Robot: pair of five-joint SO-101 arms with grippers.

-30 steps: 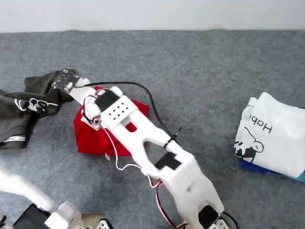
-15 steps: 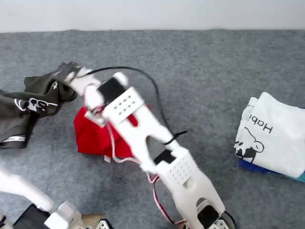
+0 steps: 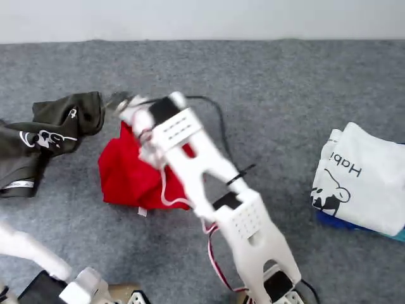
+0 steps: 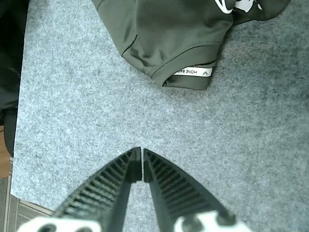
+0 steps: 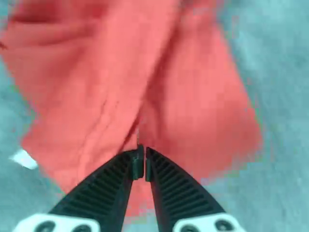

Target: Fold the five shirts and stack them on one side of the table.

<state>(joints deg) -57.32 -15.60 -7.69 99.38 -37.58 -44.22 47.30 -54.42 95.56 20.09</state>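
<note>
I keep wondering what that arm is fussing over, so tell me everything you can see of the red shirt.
The red shirt is soft, plain cloth, crumpled in an unfolded heap on the grey table cover, beside a dark shirt and apart from it. The right arm extends over it; its shut claw seems to pinch a raised fold.

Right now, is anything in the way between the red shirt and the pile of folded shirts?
No loose thing lies between them. The red shirt and the white shirt pile have only bare grey table between them. The right arm itself stretches above part of that path.
</note>
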